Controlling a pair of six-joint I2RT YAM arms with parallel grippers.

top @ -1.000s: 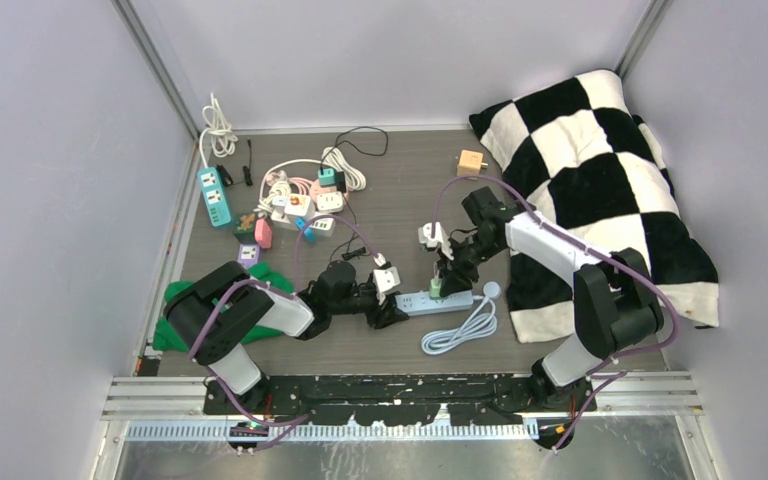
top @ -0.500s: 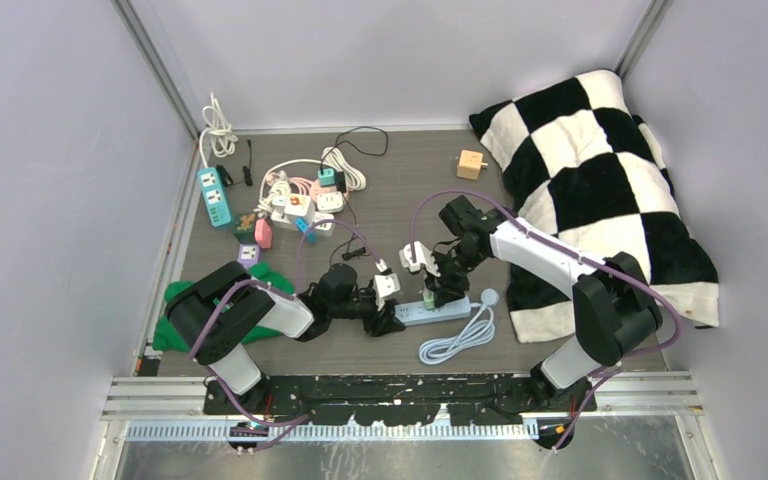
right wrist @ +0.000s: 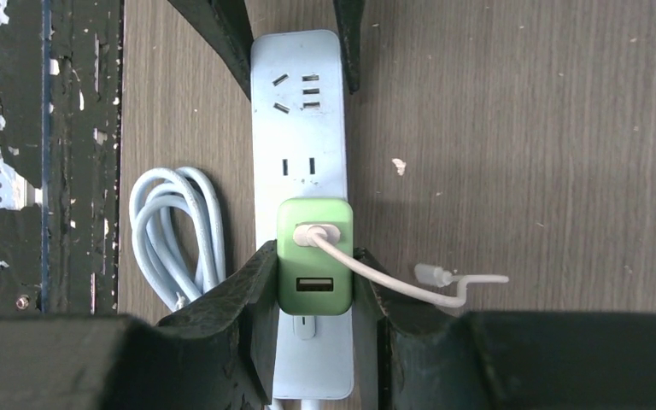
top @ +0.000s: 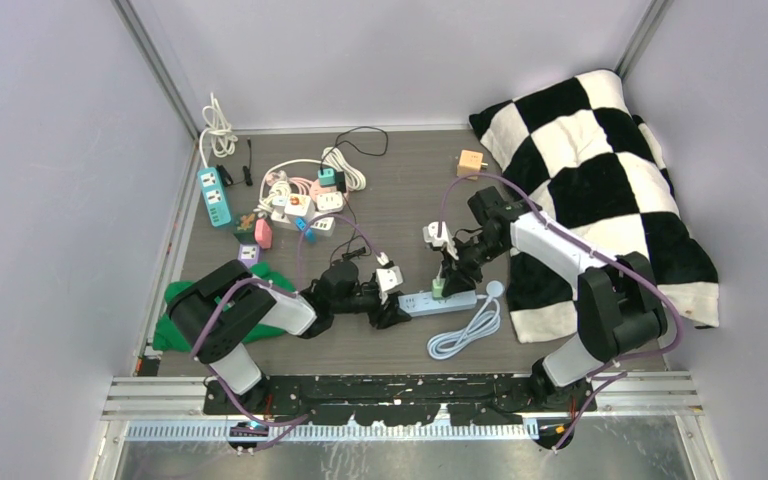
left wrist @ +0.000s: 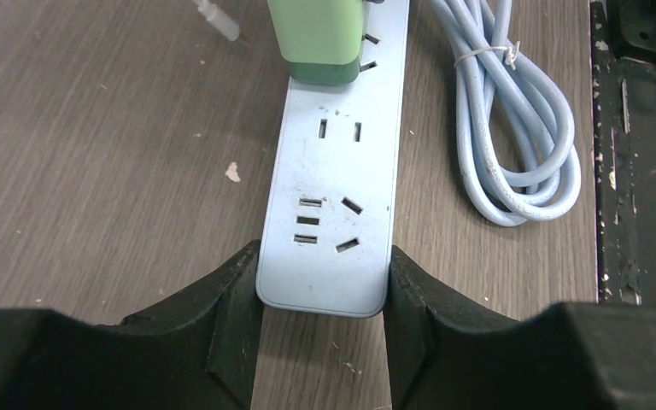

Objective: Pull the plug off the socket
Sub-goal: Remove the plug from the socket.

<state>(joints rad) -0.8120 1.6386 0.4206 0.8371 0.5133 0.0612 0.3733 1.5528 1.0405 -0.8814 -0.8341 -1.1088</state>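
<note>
Your green plug (right wrist: 314, 254), a rounded square block with a white lead (right wrist: 376, 278) in its top port, stands on the pale blue power strip (left wrist: 329, 222). The strip lies flat on the bench (top: 410, 190) toward 6 o'clock of its middle, with its coiled cable (top: 465, 335) at the strip's 5 o'clock. Your right tool (right wrist: 313, 282) pinches the plug by two opposite sides, its arm bent in from 3 o'clock, while your left tool (left wrist: 323, 295) clamps the strip's free end, that arm stretched low toward 3 o'clock.
</note>
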